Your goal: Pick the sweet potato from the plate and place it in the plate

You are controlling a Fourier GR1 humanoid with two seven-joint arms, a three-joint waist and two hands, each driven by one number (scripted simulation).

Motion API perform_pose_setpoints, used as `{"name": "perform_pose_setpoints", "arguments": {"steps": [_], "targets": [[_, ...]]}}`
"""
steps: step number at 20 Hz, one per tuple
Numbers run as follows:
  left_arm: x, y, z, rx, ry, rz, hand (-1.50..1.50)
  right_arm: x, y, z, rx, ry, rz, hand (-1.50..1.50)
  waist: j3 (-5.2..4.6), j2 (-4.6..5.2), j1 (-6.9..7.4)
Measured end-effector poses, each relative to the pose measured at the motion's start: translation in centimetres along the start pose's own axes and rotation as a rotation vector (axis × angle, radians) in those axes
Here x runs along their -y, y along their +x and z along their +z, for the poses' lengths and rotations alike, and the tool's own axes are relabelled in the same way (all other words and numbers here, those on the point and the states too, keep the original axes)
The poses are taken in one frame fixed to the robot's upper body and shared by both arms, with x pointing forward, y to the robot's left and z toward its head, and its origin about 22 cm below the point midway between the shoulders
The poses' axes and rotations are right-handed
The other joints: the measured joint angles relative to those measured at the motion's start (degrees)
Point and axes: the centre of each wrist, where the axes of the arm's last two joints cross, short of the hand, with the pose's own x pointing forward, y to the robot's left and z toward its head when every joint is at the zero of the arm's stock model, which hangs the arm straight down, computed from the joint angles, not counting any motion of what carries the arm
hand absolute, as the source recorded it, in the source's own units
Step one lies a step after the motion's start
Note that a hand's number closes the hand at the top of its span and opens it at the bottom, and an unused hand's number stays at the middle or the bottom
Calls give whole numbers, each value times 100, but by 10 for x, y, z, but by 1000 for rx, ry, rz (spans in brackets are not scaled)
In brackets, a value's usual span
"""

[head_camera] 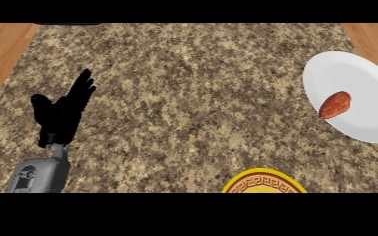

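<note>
An orange-brown sweet potato (335, 104) lies on a white plate (347, 75) at the right edge of the granite counter. A yellow plate (255, 182) with a patterned rim shows partly at the lower edge, right of centre. My left hand (60, 113) stands open at the left side, fingers straight and pointing up and to the right, far from both plates. It holds nothing. My right hand does not show.
The speckled granite counter (184, 90) fills the view. Wooden strips show at the far left corner (15, 37) and the far right corner (363, 32).
</note>
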Motion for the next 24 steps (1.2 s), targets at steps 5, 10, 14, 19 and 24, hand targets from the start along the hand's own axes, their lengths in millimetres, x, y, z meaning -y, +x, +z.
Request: {"name": "perform_pose_setpoints", "arguments": {"steps": [5,10,14,19,24], "targets": [[4,1,0,2,-1,4,0,15,5,11,-12,-8,-12,-150,11,17,2],[4,3,0,12,-8,8,0,23,8,18,-16,-30,-17,-150,21,40,41],[4,3,-1,13,-12,9,0,33,12,25,-17,-52,-11,-150,27,61,56],[2,5,-2,18,-10,6,0,39,13,33,-28,-64,7,-150,37,75,90],[9,5,-3,17,-19,12,0,43,12,41,-47,-70,44,-150,47,97,122]]}}
